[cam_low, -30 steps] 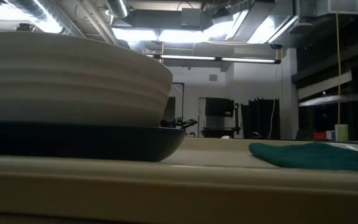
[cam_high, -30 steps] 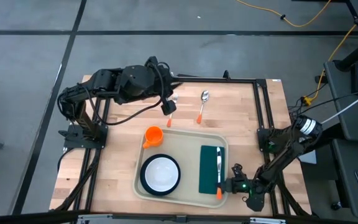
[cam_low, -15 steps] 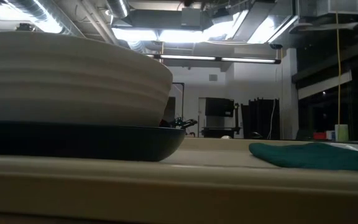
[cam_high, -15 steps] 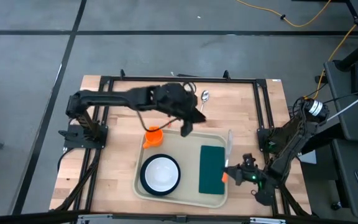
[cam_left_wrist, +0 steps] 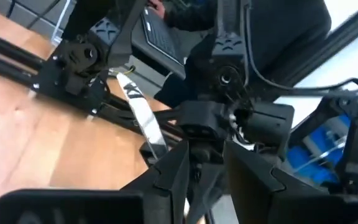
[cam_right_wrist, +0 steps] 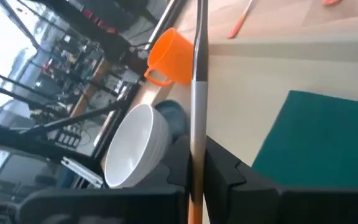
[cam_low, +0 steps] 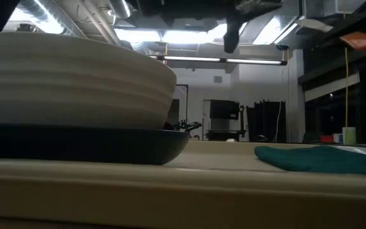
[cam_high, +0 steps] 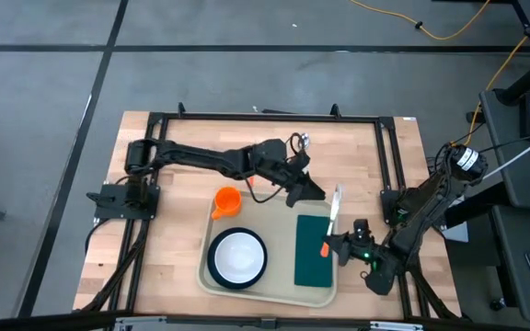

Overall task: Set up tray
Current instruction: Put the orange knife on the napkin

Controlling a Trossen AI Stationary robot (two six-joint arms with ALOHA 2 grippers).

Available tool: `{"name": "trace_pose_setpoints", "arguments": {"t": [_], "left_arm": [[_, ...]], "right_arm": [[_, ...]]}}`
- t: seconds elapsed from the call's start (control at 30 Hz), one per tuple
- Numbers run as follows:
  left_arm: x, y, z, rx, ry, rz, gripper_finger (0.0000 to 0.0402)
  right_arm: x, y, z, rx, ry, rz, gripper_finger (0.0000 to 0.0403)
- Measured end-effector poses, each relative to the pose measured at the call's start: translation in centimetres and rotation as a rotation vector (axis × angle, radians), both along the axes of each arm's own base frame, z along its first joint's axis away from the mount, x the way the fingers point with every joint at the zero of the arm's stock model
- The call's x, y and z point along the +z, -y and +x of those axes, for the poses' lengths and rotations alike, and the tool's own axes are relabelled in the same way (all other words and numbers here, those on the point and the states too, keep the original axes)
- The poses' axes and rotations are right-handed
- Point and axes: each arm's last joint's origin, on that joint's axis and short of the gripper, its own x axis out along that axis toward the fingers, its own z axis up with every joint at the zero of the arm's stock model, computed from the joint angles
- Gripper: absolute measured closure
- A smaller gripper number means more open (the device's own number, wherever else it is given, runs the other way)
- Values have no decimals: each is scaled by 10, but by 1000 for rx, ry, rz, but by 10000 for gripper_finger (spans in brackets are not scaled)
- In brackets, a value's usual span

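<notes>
The beige tray (cam_high: 279, 216) lies at the table's near middle. It holds a white bowl (cam_high: 238, 255) on a dark plate (cam_high: 212, 267) and a green napkin (cam_high: 313, 250). My right gripper (cam_high: 332, 247) hovers over the tray's right rim, shut on an orange-handled knife (cam_high: 333, 213). My left gripper (cam_high: 315, 192) is open above the tray's far right corner, just left of the knife's blade tip (cam_left_wrist: 140, 114) and not touching it. An orange cup (cam_high: 227, 199) stands in the tray's far left corner. My right gripper pinches the knife between its two fingers (cam_right_wrist: 219, 169) where the blade meets the orange handle (cam_right_wrist: 196, 155). The fingers lie across the knife, coming from the table's right side. The knife is lifted clear of the napkin, its blade (cam_right_wrist: 199, 56) pointing toward the far edge.
Two orange-handled utensils (cam_right_wrist: 240, 23) lie on the wood beyond the tray's far rim (cam_right_wrist: 272, 53). Black frame rails (cam_high: 389, 165) border the table. Bare wood lies left of the tray (cam_high: 168, 248). In the low view the bowl (cam_low: 75, 79) fills the left.
My right gripper lifted the knife off the napkin and carried it up and toward the far edge; the knife now hangs clear over the tray's right rim. My left arm swung from the far middle of the table toward the near side and a little right, to the tray's far right corner.
</notes>
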Motion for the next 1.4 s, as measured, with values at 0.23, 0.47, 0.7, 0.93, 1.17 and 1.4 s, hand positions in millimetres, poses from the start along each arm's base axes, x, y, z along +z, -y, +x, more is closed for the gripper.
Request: {"name": "trace_pose_setpoints", "arguments": {"t": [0.23, 0.47, 0.7, 0.93, 1.17, 1.4], "left_arm": [[-16, -1, 10, 8, 11, -49, 306], [-17, -6, 11, 84, 20, -7, 313], [-22, -15, 12, 116, 6, -4, 310], [-20, -16, 13, 142, 33, 10, 311], [-16, -15, 13, 135, 69, -9, 309], [-12, -9, 13, 125, 95, -32, 317]], "right_arm": [[1, 2, 5, 16, -25, -22, 379], [2, 1, 6, 19, -18, -21, 379], [4, 0, 9, 31, -4, -32, 379], [7, 4, 16, 26, -4, -42, 379], [8, 8, 24, 59, -31, -47, 379], [9, 11, 31, 94, -57, -47, 379]]}}
